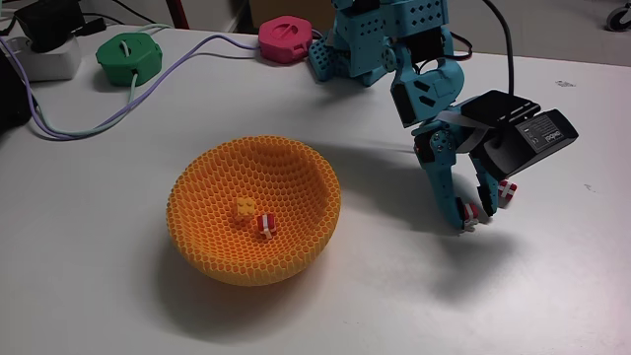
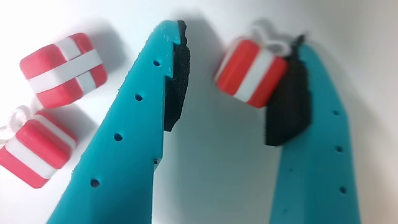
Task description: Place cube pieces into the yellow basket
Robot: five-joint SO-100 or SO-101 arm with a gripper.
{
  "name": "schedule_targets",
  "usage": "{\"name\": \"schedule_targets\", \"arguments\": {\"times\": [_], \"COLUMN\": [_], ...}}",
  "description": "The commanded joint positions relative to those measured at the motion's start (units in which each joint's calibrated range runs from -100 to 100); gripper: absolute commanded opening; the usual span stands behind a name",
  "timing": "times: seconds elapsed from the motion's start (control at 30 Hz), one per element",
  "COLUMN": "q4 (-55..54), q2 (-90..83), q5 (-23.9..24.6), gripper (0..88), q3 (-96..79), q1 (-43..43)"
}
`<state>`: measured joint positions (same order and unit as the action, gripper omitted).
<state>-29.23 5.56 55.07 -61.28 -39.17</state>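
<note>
The yellow basket point(image 1: 212, 247) stands left of centre on the white table in the fixed view. In it lie a yellow-orange cube piece point(image 1: 245, 208) and a red one with white bands point(image 1: 266, 225). My gripper point(image 1: 475, 215) points down at the table to the basket's right, open. In the wrist view a red cube piece point(image 2: 252, 70) sits between the fingers of the gripper point(image 2: 239, 43), against the right black pad point(image 2: 289, 99), with a gap to the left pad point(image 2: 177, 81). Two more red cube pieces point(image 2: 62, 68) point(image 2: 34, 149) lie outside the left finger. In the fixed view two red cube pieces show beside the gripper.
A green round device point(image 1: 129, 57) and a pink one point(image 1: 286, 39) sit at the table's back, with cables point(image 1: 148, 94) running left to a white adapter point(image 1: 44, 59). The teal arm base point(image 1: 370, 44) stands behind the gripper.
</note>
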Motion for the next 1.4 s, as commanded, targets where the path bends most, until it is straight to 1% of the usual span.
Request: {"name": "schedule_targets", "arguments": {"times": [0.0, 0.13, 0.17, 0.3, 0.53, 0.67, 0.8, 0.97, 1.1, 1.13, 1.2, 1.23, 1.27, 1.37], "q4": [0.38, 0.56, 0.65, 5.08, 20.71, 27.49, 30.36, 32.62, 34.18, 34.53, 37.92, 38.70, 39.31, 40.96], "q2": [-0.44, -1.39, -2.15, -8.68, -29.80, -37.19, -39.65, -36.90, -31.88, -31.60, -31.51, -31.60, -31.79, -31.88], "q5": [0.15, -0.78, -1.56, -4.84, -12.80, -16.80, -20.81, -26.13, -29.50, -30.33, -31.36, -32.19, -32.72, -32.48], "gripper": [11.5, 0.8, 0.0, 0.0, 0.0, 0.0, 0.0, 0.0, 0.0, 6.0, 26.5, 31.9, 35.5, 41.7], "q3": [2.11, 2.01, 1.92, 2.11, 5.96, 9.91, 13.47, 12.12, 11.16, 11.16, 11.45, 11.26, 11.16, 10.29], "q1": [1.24, 2.36, 2.73, 4.69, 11.58, 18.01, 26.21, 38.14, 45.23, 46.25, 47.18, 47.37, 47.37, 46.16]}}
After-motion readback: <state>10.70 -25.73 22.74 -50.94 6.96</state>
